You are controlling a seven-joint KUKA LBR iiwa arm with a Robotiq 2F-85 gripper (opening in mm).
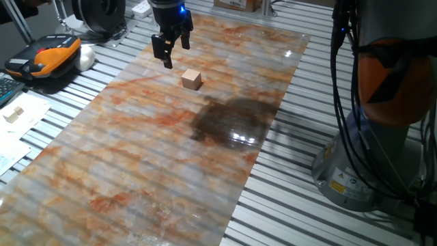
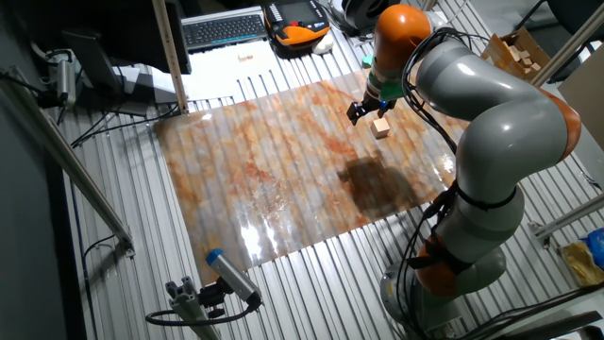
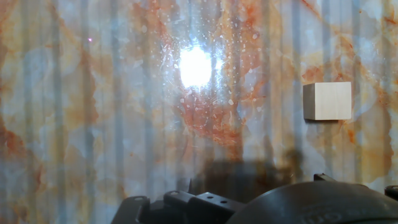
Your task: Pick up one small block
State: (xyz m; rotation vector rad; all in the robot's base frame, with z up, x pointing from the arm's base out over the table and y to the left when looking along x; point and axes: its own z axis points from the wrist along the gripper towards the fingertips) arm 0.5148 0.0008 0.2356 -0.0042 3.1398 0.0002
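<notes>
Black and two-fingered, the gripper [image 1: 175, 50] hangs above the far end of the marbled sheet [image 1: 136, 157], fingers pointing down and spread apart with nothing between them. From one fixed view, going left to right: an orange and black handheld controller [image 1: 48, 58] lies on the slatted table [image 1: 287, 191] at the far left, with a white rounded object [image 1: 86, 57] just beside it and sheets of paper [image 1: 17, 130] nearer the camera, on which a pale little block piece [image 1: 13, 114] rests. Next comes the gripper, then the small block [image 1: 192, 79], a light-tan wooden cube sitting flat on the sheet, just to the right of the fingertips and a little nearer the camera, not touched by them. Further right a dark blotch [image 1: 232, 121] spreads across the sheet with a bright glare at its edge. At the far right stands the grey and orange base of the arm [image 1: 382, 102] with black cables running down it.

From the other fixed view the gripper [image 2: 363, 110] is just left of the block [image 2: 381, 127], and a keyboard [image 2: 225, 28] lies beyond the sheet.

Seen from the hand view, the block [image 3: 327, 101] sits at the right side of the picture, well off centre, and a bright reflection [image 3: 196, 65] glares on the sheet. The black fingers show along the bottom edge there.
</notes>
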